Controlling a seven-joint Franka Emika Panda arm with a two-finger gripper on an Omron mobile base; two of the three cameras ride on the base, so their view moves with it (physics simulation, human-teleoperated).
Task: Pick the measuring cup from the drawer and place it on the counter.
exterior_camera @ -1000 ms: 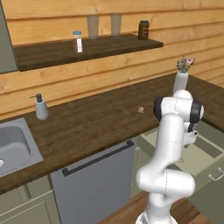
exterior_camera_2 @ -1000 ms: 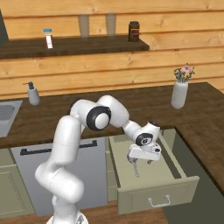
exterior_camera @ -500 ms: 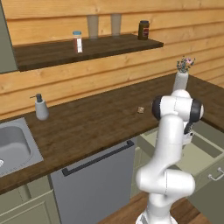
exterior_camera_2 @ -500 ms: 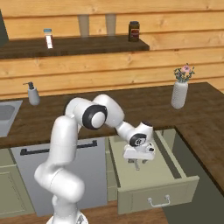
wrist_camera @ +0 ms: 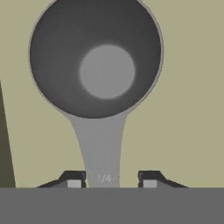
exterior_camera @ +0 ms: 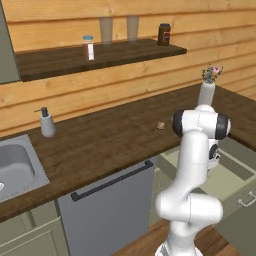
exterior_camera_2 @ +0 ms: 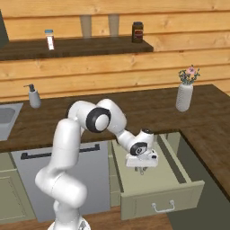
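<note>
Inside the open drawer [exterior_camera_2: 177, 196], the arm bends down from its elbow so the gripper [exterior_camera_2: 141, 170] points at the cream floor. The measuring cup [wrist_camera: 97, 61] lies there directly under the hand, its handle, stamped "1/4", running between the fingertips [wrist_camera: 73, 180], which stand narrowly apart on either side; whether they touch it, I cannot tell

Glossy white arm of rounded tubular segments, dark grey joint caps, a white hand, and small dark-tipped pincer [exterior_camera_2: 141, 170] fingers.

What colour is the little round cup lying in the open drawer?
Grey and metallic: the small round measuring cup has a dark bowl and a paler flat bottom and handle. The hand view shows it best.
</note>
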